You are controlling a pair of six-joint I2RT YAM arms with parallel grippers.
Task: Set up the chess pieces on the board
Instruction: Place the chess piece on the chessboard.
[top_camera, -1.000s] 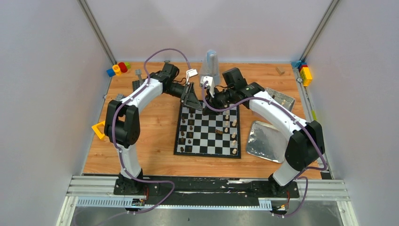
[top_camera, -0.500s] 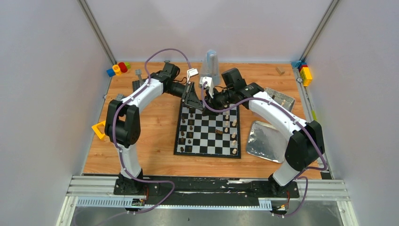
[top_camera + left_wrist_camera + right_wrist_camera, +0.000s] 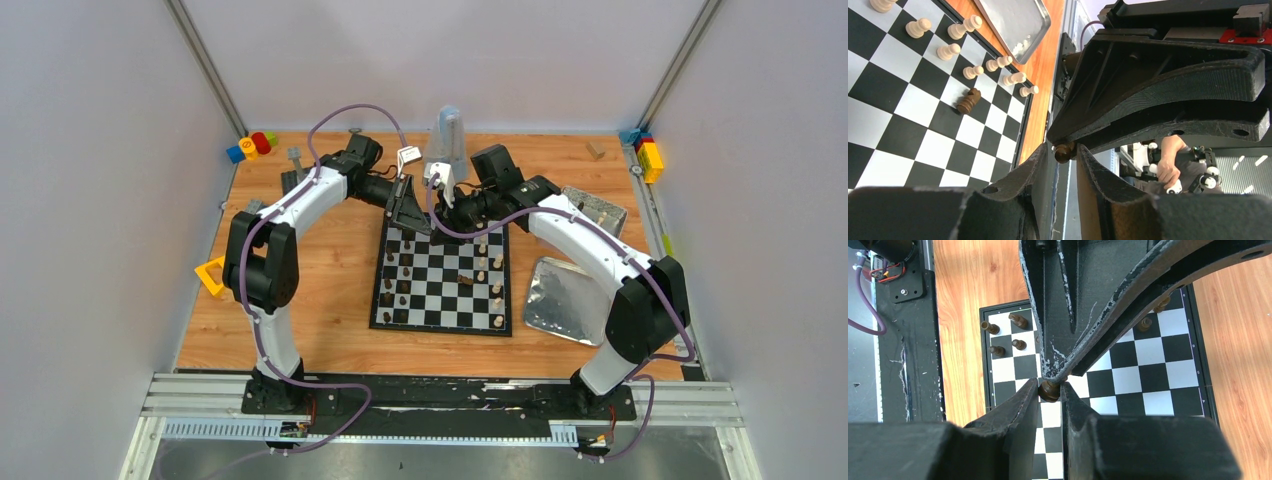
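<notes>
Above the far edge of the board (image 3: 440, 310), the right claw (image 3: 1049, 390) holds a dark piece (image 3: 1064, 152) at its tips. The left claw (image 3: 1063, 151), opposite, is narrow around that same piece.

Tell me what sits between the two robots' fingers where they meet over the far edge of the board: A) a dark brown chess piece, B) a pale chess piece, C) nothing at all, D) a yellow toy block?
A: both wrist views show a small dark brown chess piece sitting between the tips of the right fingers and the left fingers.
</notes>
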